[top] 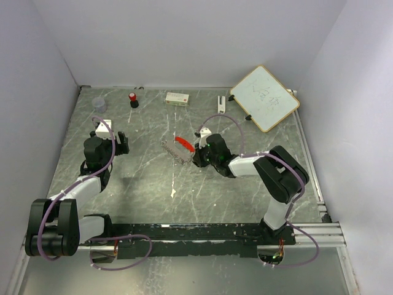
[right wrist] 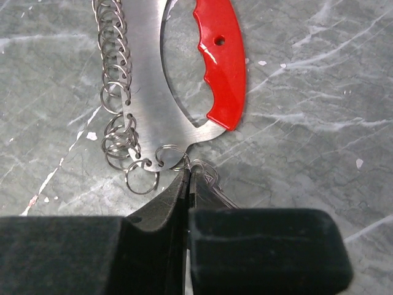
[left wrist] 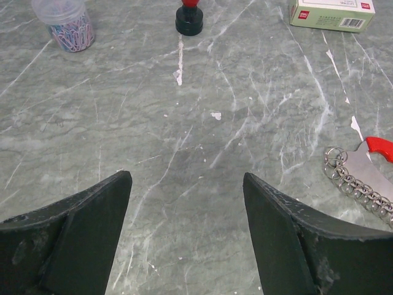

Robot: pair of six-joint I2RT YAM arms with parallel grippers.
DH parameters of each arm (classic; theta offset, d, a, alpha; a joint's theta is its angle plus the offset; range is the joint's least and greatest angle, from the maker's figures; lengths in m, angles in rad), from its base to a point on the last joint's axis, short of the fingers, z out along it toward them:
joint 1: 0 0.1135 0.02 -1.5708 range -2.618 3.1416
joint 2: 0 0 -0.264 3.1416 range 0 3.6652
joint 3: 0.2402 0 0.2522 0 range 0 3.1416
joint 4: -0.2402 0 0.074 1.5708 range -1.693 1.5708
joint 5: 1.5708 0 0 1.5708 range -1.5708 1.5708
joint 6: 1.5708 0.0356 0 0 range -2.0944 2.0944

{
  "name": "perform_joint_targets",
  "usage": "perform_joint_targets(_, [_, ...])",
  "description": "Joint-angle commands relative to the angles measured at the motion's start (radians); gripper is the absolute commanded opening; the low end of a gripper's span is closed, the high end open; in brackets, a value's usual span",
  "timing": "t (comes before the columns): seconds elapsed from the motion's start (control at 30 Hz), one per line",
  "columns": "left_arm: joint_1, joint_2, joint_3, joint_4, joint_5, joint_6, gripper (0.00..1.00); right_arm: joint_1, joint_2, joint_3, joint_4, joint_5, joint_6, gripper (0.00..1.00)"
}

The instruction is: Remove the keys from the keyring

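At the near end of the steel ring plate [right wrist: 153, 80], wrist view: right tool [right wrist: 188, 176] has its jaws pressed together, tips down on the counter [right wrist: 319, 141] and touching the plate's last split ring. The keys [right wrist: 212, 185] lie just beside that end of the plate, against the tool tips. Only a small grey portion shows, and the rest is hidden under the right-hand finger. Cannot tell whether a key is pinched between the jaws.

Plate lies flat. Its red grip [right wrist: 224, 55] runs along one long side and a row of split rings [right wrist: 113, 74] hangs from holes along the other.

Left of the plate, well apart: left tool [left wrist: 185, 178], jaws wide, nothing between them, over bare marbled counter.

Beyond the plate, toward the back wall: a green-and-white box [left wrist: 331, 13], a red-handled black stamp [left wrist: 189, 18] and a clear jar of paper clips [left wrist: 64, 24].
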Motion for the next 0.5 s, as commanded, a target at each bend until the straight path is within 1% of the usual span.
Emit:
perform_joint_targets(0.0, [-0.005,-0.007,0.010,0.030,-0.008,-0.007,0.84,0.005,-0.040,-0.033,-0.033,0.018,0.007,0.00])
perform_joint_targets(0.07, [-0.005,-0.007,0.009,0.038,0.012,-0.002,0.80,0.005,-0.067,-0.038,-0.047,0.040,0.007,0.00])
perform_joint_targets(0.13, [-0.005,-0.006,0.011,0.042,0.047,0.001,0.75,0.010,-0.107,-0.034,-0.077,0.081,0.002,0.00])
perform_joint_targets(0.2, [-0.005,-0.005,0.018,0.045,0.097,-0.002,0.69,0.026,-0.155,-0.022,-0.114,0.133,-0.012,0.00])
perform_joint_targets(0.23, [-0.005,-0.005,0.021,0.051,0.131,-0.006,0.68,0.035,-0.182,-0.011,-0.147,0.159,-0.024,0.00])
perform_joint_targets(0.3, [-0.007,-0.007,0.029,0.057,0.194,-0.010,0.70,0.057,-0.228,0.011,-0.195,0.209,-0.048,0.00])
perform_joint_targets(0.4, [-0.017,-0.014,0.051,0.029,0.259,-0.014,0.77,0.085,-0.291,0.051,-0.266,0.266,-0.081,0.00])
perform_joint_targets(0.47, [-0.031,-0.022,0.067,0.017,0.318,-0.029,0.77,0.100,-0.318,0.080,-0.306,0.296,-0.098,0.00])
